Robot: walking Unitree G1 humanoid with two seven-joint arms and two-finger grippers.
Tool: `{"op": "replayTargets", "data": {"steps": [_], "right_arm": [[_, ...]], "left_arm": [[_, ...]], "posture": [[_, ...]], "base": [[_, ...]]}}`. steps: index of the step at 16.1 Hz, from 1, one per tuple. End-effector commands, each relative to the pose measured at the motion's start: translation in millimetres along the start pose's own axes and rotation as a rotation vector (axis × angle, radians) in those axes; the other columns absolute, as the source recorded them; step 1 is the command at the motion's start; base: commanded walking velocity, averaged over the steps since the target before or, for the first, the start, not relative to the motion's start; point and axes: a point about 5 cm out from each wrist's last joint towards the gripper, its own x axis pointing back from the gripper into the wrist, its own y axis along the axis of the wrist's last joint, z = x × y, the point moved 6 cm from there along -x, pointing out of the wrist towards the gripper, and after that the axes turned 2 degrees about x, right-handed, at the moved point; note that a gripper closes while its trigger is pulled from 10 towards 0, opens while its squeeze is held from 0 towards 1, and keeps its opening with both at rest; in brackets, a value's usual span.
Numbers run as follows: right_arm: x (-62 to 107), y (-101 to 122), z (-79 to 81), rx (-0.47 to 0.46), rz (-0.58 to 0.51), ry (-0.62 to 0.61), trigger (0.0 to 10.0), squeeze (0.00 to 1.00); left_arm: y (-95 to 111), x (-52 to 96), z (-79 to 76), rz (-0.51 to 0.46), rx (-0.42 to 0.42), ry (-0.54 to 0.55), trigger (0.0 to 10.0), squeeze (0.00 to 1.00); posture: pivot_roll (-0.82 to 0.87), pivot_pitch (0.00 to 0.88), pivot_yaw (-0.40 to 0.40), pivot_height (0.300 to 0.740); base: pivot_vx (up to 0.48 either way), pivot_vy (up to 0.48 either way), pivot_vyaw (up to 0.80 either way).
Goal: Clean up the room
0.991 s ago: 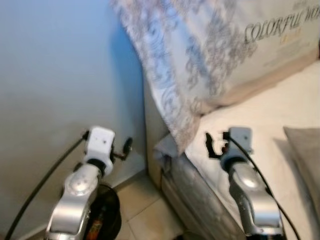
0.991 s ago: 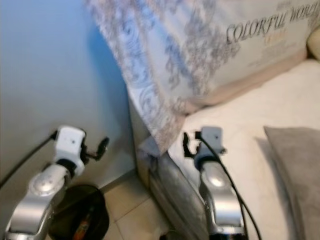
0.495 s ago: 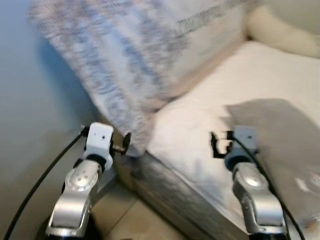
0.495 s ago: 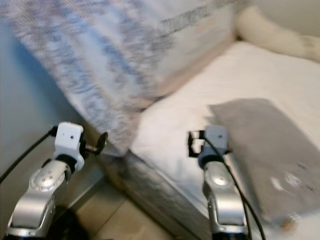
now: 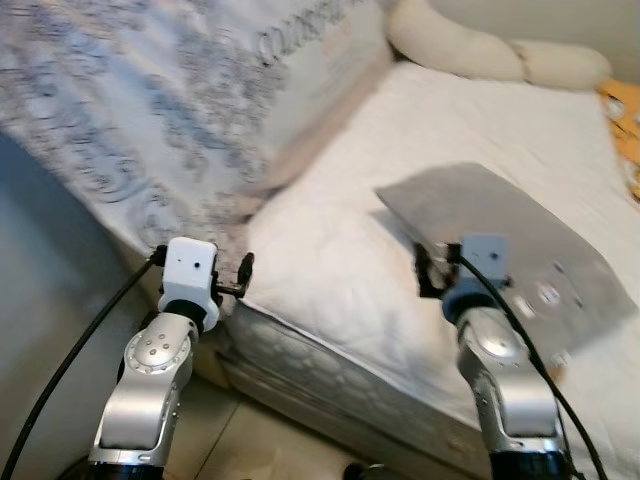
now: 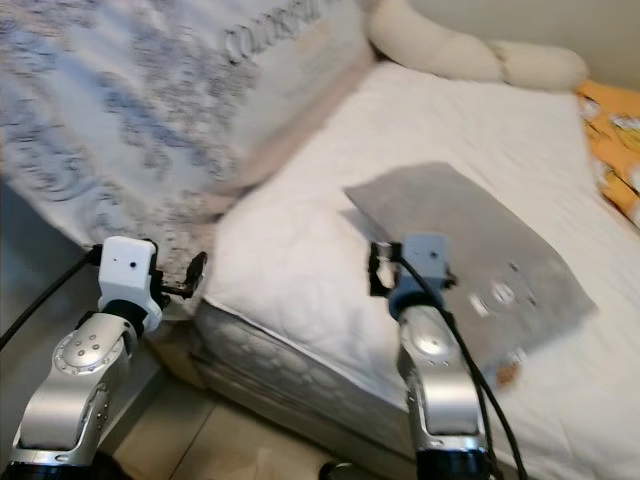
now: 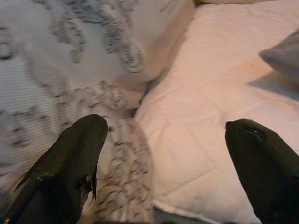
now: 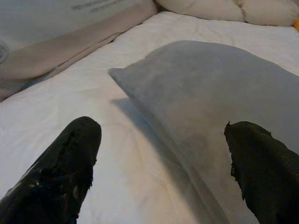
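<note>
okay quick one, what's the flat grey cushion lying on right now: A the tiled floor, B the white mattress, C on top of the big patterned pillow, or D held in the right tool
B: the grey cushion lies flat on the white mattress, just ahead of the open right tool, which holds nothing.

Both my arms are raised in front of me, bent at the elbow, with the silver forearms pointing forward. My left gripper [image 5: 243, 276] is held out on my left side, its two black fingers [image 7: 70, 163] spread wide apart. My right gripper [image 5: 428, 272] is at a similar height, its fingers [image 8: 65, 163] also spread, holding nothing.
</note>
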Motion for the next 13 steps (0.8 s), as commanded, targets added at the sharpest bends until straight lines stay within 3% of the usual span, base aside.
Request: {"op": "replayTargets", "data": {"steps": [1, 9, 11, 12, 13], "right_arm": [[0.5, 6.7, -5.6, 0.009, -0.025, -0.020, 10.0, 1.00], [-0.9, 10.1, -7.3, 0.027, -0.038, -0.031, 10.0, 1.00], [-1.2, 11.2, -7.1, 0.034, -0.044, -0.030, 10.0, 0.53], [-1.6, 13.0, -7.9, 0.045, -0.053, -0.033, 10.0, 0.00], [-2.1, 14.0, -7.8, 0.048, -0.058, -0.030, 10.0, 0.00]], "left_arm": [[2.9, -1.3, -2.1, -0.013, 0.004, -0.006, 10.0, 0.00], [3.2, -4.2, -1.9, -0.015, 0.010, -0.007, 10.0, 0.00], [3.4, -4.9, -1.9, -0.018, 0.010, -0.008, 10.0, 0.00], [3.4, -5.2, -2.0, -0.018, 0.010, -0.008, 10.0, 0.00], [3.4, -5.6, -1.9, -0.018, 0.010, -0.007, 10.0, 0.00]], "posture": [[0.10, 0.000, 0.000, 0.740], [0.09, 0.000, 0.003, 0.740], [0.09, 0.000, 0.004, 0.740], [0.09, 0.000, 0.004, 0.740], [0.09, 0.000, 0.004, 0.740]], "base": [[0.311, 0.000, -0.79], [0.316, 0.000, -0.73], [0.317, 0.000, 0.00], [0.315, 0.000, 0.00], [0.307, 0.000, 0.00]]}}
